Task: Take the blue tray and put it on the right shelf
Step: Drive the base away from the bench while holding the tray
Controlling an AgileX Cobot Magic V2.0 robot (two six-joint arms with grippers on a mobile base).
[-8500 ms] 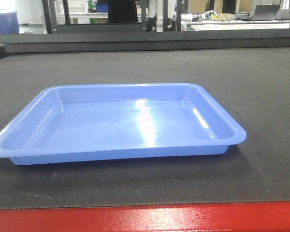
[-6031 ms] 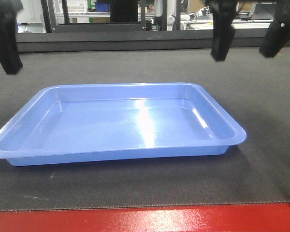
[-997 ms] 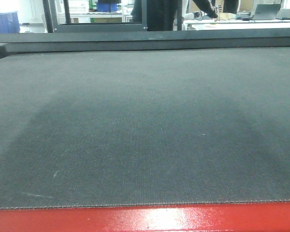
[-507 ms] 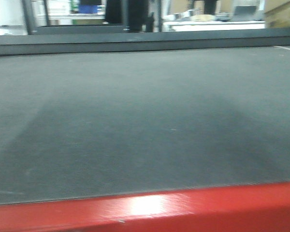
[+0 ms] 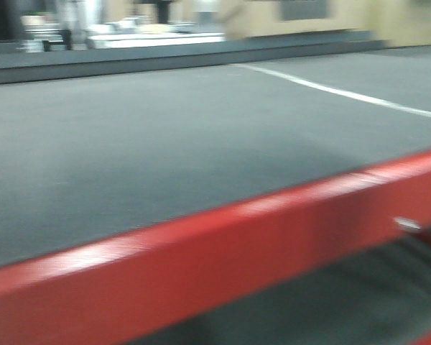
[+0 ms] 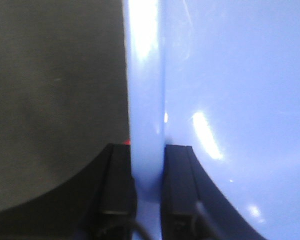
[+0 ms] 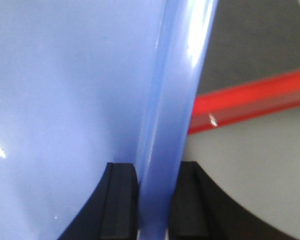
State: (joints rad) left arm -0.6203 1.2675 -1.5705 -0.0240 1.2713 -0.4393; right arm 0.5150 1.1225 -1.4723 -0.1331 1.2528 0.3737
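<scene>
Left gripper: clamped on the blue tray; one dark finger on each face of the tray's left rim
Right gripper: clamped the same way on the opposite rim of the blue tray, with the basin lying toward the left arm
Tray position: carried between the two arms, lifted off the table and not resting on it
Left end: hangs over the table's dark mat
Right end: hangs over the table's red frame, with pale floor beyond that edge
Front view: blurred; shows the mat and the red frame running on a slant, with no tray or arms
Long axis: probably runs from one gripper to the other, though neither wrist view shows the whole outline
Right shelf: in none of the views, so its direction from the table cannot be told
Key relation: both arms share the load equally, so the carry depends on the grippers keeping their spacing and level as the tray passes beyond the red frame
Nearer arm: the right end should reach a shelf on the right first
</scene>
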